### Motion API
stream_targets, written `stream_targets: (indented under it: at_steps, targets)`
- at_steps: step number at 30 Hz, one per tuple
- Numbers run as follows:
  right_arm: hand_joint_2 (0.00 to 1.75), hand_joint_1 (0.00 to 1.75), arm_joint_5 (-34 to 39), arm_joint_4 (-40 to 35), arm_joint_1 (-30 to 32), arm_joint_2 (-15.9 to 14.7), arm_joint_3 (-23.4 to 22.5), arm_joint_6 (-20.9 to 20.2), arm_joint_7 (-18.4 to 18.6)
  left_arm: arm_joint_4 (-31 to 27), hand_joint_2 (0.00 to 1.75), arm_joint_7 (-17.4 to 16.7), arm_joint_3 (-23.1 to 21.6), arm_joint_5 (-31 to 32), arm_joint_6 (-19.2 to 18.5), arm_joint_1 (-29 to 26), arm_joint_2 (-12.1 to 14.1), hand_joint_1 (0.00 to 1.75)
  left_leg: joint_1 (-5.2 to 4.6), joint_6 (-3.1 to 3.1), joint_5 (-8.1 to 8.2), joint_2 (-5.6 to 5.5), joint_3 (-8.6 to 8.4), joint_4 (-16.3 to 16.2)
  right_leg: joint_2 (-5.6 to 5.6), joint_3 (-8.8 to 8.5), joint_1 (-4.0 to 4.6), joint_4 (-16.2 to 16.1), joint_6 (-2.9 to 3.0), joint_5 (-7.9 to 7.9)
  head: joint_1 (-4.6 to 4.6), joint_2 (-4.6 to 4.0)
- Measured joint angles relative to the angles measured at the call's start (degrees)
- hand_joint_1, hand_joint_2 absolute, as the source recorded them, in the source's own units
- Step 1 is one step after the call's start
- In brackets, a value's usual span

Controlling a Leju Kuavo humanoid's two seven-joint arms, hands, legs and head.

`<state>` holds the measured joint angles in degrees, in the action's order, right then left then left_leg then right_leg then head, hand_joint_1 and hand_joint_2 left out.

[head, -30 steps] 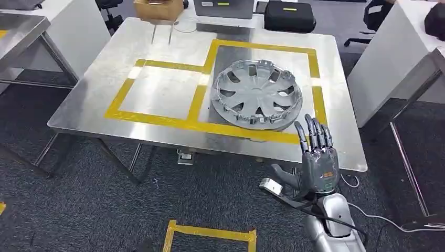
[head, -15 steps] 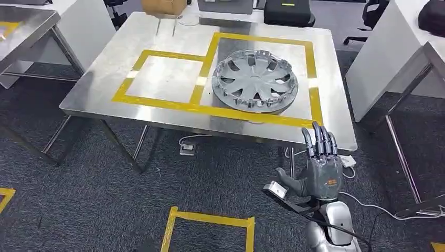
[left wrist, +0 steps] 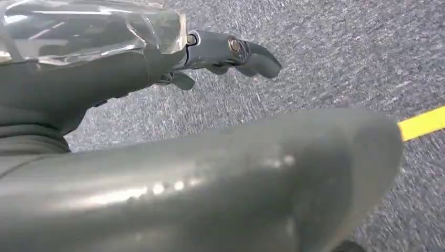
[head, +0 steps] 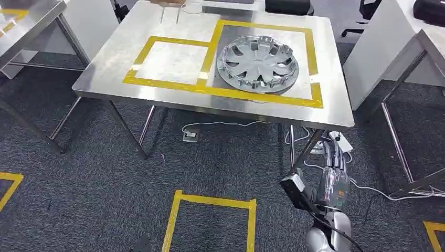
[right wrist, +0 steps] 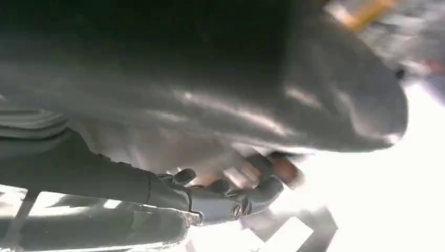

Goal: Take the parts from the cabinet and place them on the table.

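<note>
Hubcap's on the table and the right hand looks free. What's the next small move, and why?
Probably turn away from the table toward the cabinet for another part. The hubcap already lies flat inside the larger yellow-taped square, untouched, and the right hand hangs low in front of the table, fingers straight and holding nothing. The left hand hangs over the carpet, also holding nothing.

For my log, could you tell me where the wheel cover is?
In the head view, the wheel cover lies on the steel table, inside the right-hand yellow-taped square.
</note>
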<state>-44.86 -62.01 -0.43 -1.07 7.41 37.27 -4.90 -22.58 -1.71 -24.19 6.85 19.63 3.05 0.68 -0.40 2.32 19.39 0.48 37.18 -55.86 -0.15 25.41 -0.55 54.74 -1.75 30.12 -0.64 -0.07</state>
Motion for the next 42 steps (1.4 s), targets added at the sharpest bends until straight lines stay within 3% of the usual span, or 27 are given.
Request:
stream_targets:
  at_steps: [2,3,5,7,8,9,10,12,13,14,15,18,20,22,23,25,27,28,29,30,32,33,34,36,38,40,42]
  targets:
    - [0.0,0.0,9.4,5.8,-1.1,0.4,0.0,-1.8,0.3,0.5,0.0,0.4,0.0,-1.2,-0.4,0.3,0.3,0.0,0.35,-0.77,-1.1,0.05,0.16,0.1,0.1,0.85,0.41,-0.1,0.57,-0.75,0.37,0.0]
    - [0.0,0.0,13.7,8.6,-1.7,0.9,0.0,-3.6,0.8,0.9,0.0,0.5,0.0,-1.9,-0.4,0.3,0.7,0.0,0.23,-1.13,-1.26,-0.16,0.56,0.2,0.07,1.2,-0.2,-0.4,1.16,-1.57,0.51,0.0]
    - [0.0,0.0,19.5,15.2,-3.6,1.8,-0.2,-7.7,1.4,1.7,0.0,0.7,0.1,-3.8,-0.2,0.4,0.8,0.0,0.8,-2.04,5.15,-0.48,2.0,-3.7,-0.06,2.68,-0.51,-0.4,2.12,-3.05,0.33,0.0]
    - [0.0,0.0,20.5,20.4,-4.9,2.7,0.0,-10.1,2.4,2.5,0.0,1.3,0.5,-5.8,0.5,0.4,1.0,0.0,1.01,-2.85,11.93,-0.52,4.11,-12.7,-0.06,4.22,-0.47,-0.3,2.26,-4.46,0.27,0.0]
    - [0.0,0.0,20.6,22.4,-5.3,2.9,0.2,-11.2,3.0,2.9,0.0,1.7,0.8,-6.8,0.8,0.4,1.0,0.0,1.06,-3.08,13.45,-0.53,4.96,-17.0,-0.09,5.02,-0.46,-0.2,2.2,-5.13,0.27,0.0]
    - [0.0,0.0,20.6,23.1,-5.3,2.9,0.3,-11.6,3.3,3.0,0.0,1.8,0.9,-7.2,0.9,0.3,1.0,0.0,1.14,-3.25,13.38,-0.52,4.96,-19.6,-0.21,6.07,-0.47,-0.1,2.12,-5.78,0.24,0.0]
    - [0.0,0.0,20.6,24.6,-5.4,3.1,0.6,-12.4,4.0,3.3,0.0,2.4,1.1,-8.2,1.1,0.1,1.0,0.0,1.31,-3.43,11.54,-0.52,3.93,-19.9,-0.28,7.17,-0.49,0.2,1.87,-6.43,0.24,0.0]
    - [0.0,0.0,20.2,27.5,-6.9,3.4,1.4,-14.3,5.9,3.9,0.0,3.7,1.9,-10.1,1.1,-0.5,1.0,0.0,1.59,-3.22,6.65,-0.52,-2.46,-12.7,-0.25,9.13,-0.54,1.0,1.38,-7.27,0.24,0.0]
    - [0.0,0.0,20.1,29.3,-7.8,3.5,2.1,-15.6,7.1,4.2,0.0,4.4,2.4,-11.1,1.0,-0.8,1.1,0.0,1.61,-2.91,6.93,-0.55,-6.75,-6.9,-0.16,9.6,-0.54,1.5,1.21,-7.62,0.27,0.0]
    - [0.0,0.0,20.0,30.4,-8.2,3.5,2.6,-16.5,8.1,4.5,0.0,5.0,2.8,-11.8,0.9,-1.0,1.2,0.0,1.35,-2.46,10.06,-0.62,-10.03,-1.9,-0.14,9.95,-0.19,1.6,0.7,-7.97,0.31,0.0]
    - [0.0,0.0,20.0,31.5,-8.6,3.6,3.0,-17.4,8.8,4.7,0.0,5.5,3.1,-12.3,0.9,-1.2,1.3,0.0,1.21,-1.92,10.64,-0.61,-10.67,0.0,-0.25,9.98,-0.19,1.6,0.27,-8.39,0.57,0.0]
    - [0.0,0.0,23.5,35.5,-9.5,3.3,3.5,-18.7,10.0,5.8,0.0,4.9,3.3,-12.0,-0.2,-1.8,1.6,0.0,0.67,-0.38,8.97,-0.47,-9.06,0.0,-0.4,10.39,-0.21,0.9,-1.23,-10.04,0.48,0.0]
    - [0.0,0.0,26.9,37.2,-9.3,2.7,3.5,-18.4,9.9,5.8,0.0,3.4,2.9,-10.6,-0.5,-1.1,1.7,0.0,0.97,0.84,7.49,-0.32,-8.17,0.2,-0.27,12.06,-0.5,4.3,-0.31,-5.61,0.59,0.0]
    - [0.0,0.0,30.3,38.9,-9.1,1.9,2.8,-18.2,9.5,5.5,0.0,0.7,1.5,-8.8,-1.5,-0.1,1.9,0.0,0.69,1.2,6.1,-0.47,-6.34,0.1,-0.1,14.93,-0.48,13.6,0.4,0.36,0.66,0.0]
    - [0.0,0.0,31.5,39.7,-8.8,1.5,2.4,-18.2,9.3,5.3,0.0,-0.5,0.7,-8.1,-1.8,0.6,1.8,0.0,0.51,1.29,5.43,-0.47,-5.42,0.0,-0.05,15.87,-0.48,18.0,0.21,1.84,0.7,0.0]
    - [0.0,0.0,33.2,41.2,-8.0,0.9,1.8,-18.3,9.4,5.0,0.0,-2.6,-0.7,-7.2,-2.5,1.8,1.7,0.0,0.24,1.28,4.35,-0.47,-3.82,-0.2,-0.04,14.68,-0.47,19.9,-0.92,0.7,0.66,0.0]
    - [0.0,0.0,34.6,42.4,-7.3,0.4,1.2,-18.8,10.2,5.0,0.0,-4.2,-1.9,-6.6,-2.8,2.8,1.5,0.0,0.05,1.11,3.36,-0.47,-2.34,-0.5,-0.05,9.01,-0.44,12.6,-1.74,-2.46,0.68,0.0]
    - [0.0,0.0,35.2,42.9,-7.2,0.0,0.8,-18.9,10.6,5.0,0.0,-4.7,-2.5,-6.3,-3.1,3.3,1.4,0.0,-0.03,0.92,2.81,-0.45,-1.84,-0.5,-0.07,4.78,-0.31,6.4,-1.3,-2.85,0.68,0.0]
    - [0.0,0.0,35.3,43.2,-7.3,-0.1,0.5,-19.1,10.8,5.0,0.0,-5.0,-2.9,-6.2,-3.2,3.6,1.2,0.0,-0.3,0.64,2.4,-0.23,-1.31,-0.6,-0.18,1.48,0.02,1.4,-0.31,-0.88,0.7,0.0]
    - [0.0,0.0,35.4,43.5,-7.2,-0.2,0.4,-19.2,10.8,5.0,0.0,-5.1,-3.2,-6.2,-3.2,3.9,1.1,0.0,-0.1,0.36,1.77,0.09,-1.17,-0.5,-0.1,0.95,0.16,-0.2,-0.02,-0.82,0.4,0.02]
    - [0.0,0.0,35.7,44.4,-7.0,-0.4,0.1,-19.3,11.1,5.0,0.0,-5.1,-3.9,-6.1,-3.2,4.2,1.0,0.0,0.34,-0.34,0.64,0.17,-1.01,-0.1,0.05,1.65,0.71,0.1,0.08,-1.74,1.05,0.0]
    - [0.0,0.0,36.1,44.7,-6.8,-0.5,-0.1,-19.5,11.4,5.0,0.0,-5.2,-4.2,-6.1,-3.3,4.2,1.0,0.0,0.14,-0.73,0.09,0.09,-0.89,0.0,0.0,2.54,0.51,-0.4,0.64,-2.41,1.03,0.0]
    - [0.0,0.0,36.4,45.0,-6.8,-0.3,-0.2,-19.9,11.4,5.0,0.0,-5.3,-4.3,-5.8,-3.4,4.3,1.0,0.0,0.37,-0.95,1.38,-0.13,-0.33,-0.6,-0.15,2.18,-0.58,-0.8,1.17,-3.2,1.05,0.0]
    - [0.0,0.0,37.3,45.2,-6.8,-0.3,-0.5,-20.6,11.5,5.0,0.0,-5.5,-4.9,-5.5,-3.7,4.5,1.0,0.0,0.67,-1.6,8.03,-0.38,1.37,-6.2,-0.16,3.56,-0.5,-0.6,2.1,-4.38,0.68,0.0]
    - [0.0,0.0,38.2,45.4,-6.8,-0.3,-0.9,-21.2,11.6,5.0,0.0,-5.8,-5.3,-5.1,-4.0,5.1,1.2,0.0,1.14,-2.41,13.59,-0.45,3.66,-16.1,-0.21,5.17,-0.49,-0.4,1.97,-5.58,0.68,0.0]
    - [0.0,0.0,38.7,45.4,-6.9,-0.2,-1.1,-22.0,12.0,5.0,0.0,-6.1,-5.7,-4.9,-4.4,5.7,1.2,0.0,1.62,-2.95,12.46,-0.43,3.04,-19.5,-0.24,6.87,-0.64,-0.1,1.55,-6.72,0.64,0.0]
    - [0.0,0.0,39.2,45.5,-7.0,-0.1,-1.2,-22.5,12.0,5.0,0.0,-6.3,-6.0,-4.7,-4.6,6.3,1.3,0.0,2.07,-3.36,8.17,-0.44,-1.92,-13.8,-0.2,8.53,-0.98,0.6,0.93,-7.56,0.64,0.0]
